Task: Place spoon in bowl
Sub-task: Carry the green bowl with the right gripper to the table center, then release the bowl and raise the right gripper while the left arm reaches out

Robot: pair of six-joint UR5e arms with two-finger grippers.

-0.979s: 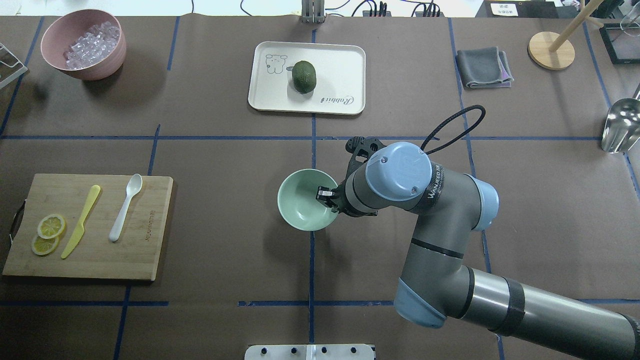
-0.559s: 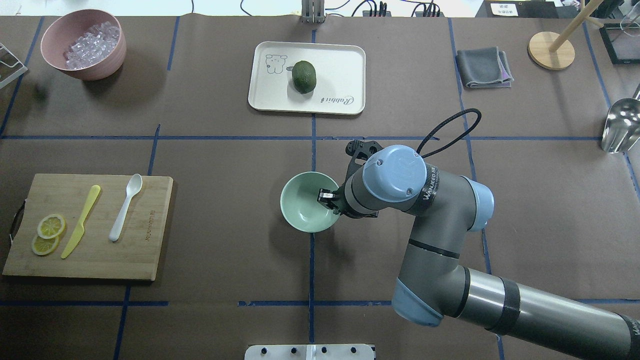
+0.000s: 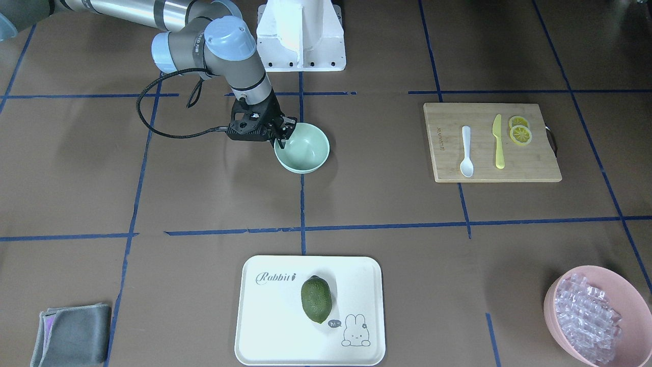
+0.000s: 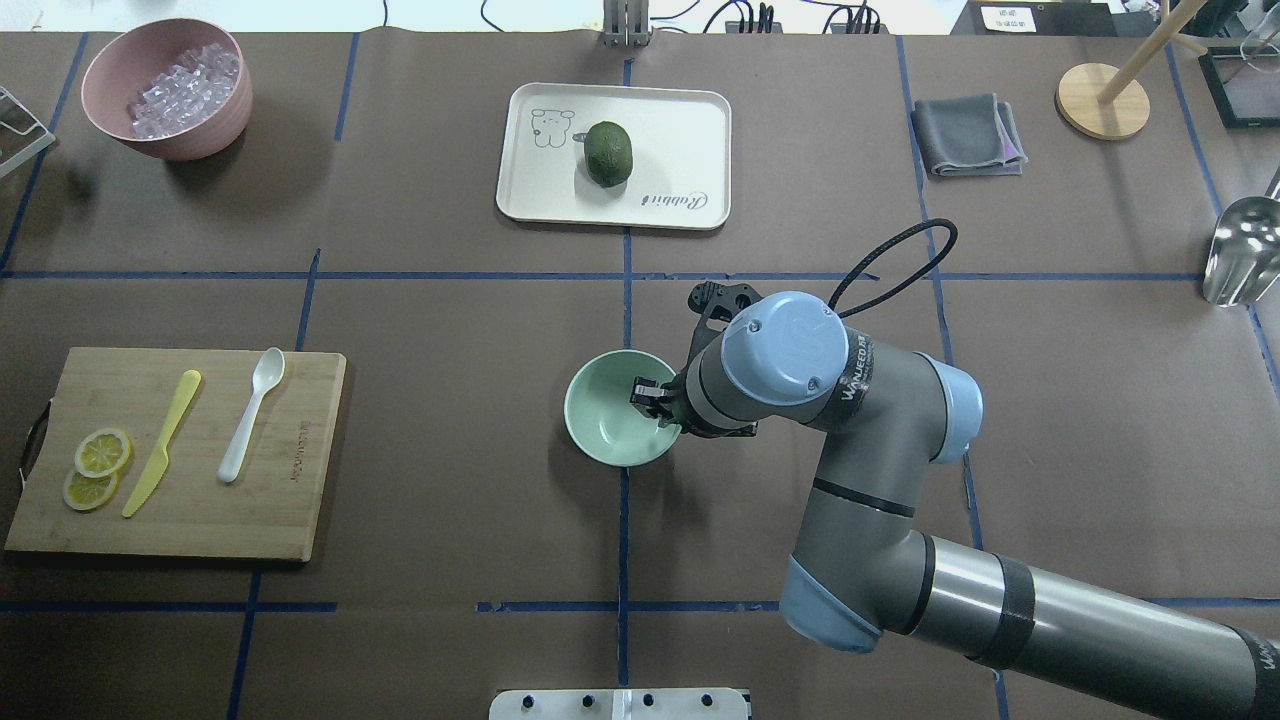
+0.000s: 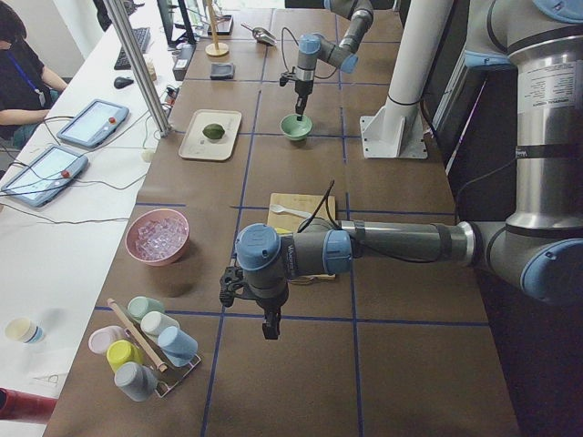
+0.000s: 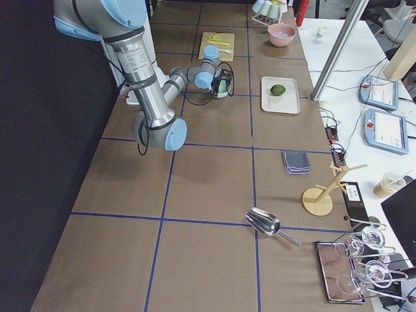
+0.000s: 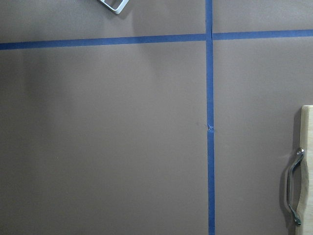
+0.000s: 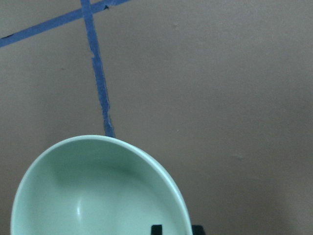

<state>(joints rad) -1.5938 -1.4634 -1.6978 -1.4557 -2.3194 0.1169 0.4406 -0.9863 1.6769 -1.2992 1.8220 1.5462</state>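
The white spoon (image 4: 250, 415) lies on the wooden cutting board (image 4: 180, 520) at the left, beside the yellow knife (image 4: 160, 445); it also shows in the front-facing view (image 3: 466, 153). The mint-green bowl (image 4: 610, 420) is at the table's middle, upright. My right gripper (image 4: 655, 395) is opening at the bowl's right rim; the right wrist view shows the bowl (image 8: 98, 196) with one finger on each side of the rim. I cannot tell whether the bowl rests on the table. My left gripper (image 5: 271, 330) hangs over the table's left end, far from the spoon; I cannot tell its state.
Lemon slices (image 4: 100, 455) lie on the board. A pink bowl (image 4: 200, 140) of ice cubes stands far left. A white tray (image 4: 690, 130) holds a lime (image 4: 609, 153). A grey cloth (image 4: 968, 135), a wooden stand (image 4: 1100, 100) and a metal scoop (image 4: 1240, 250) are at the right.
My right gripper has lowered the bowl slightly. The bowl looks a little smaller, so lower. The spoon has not moved.
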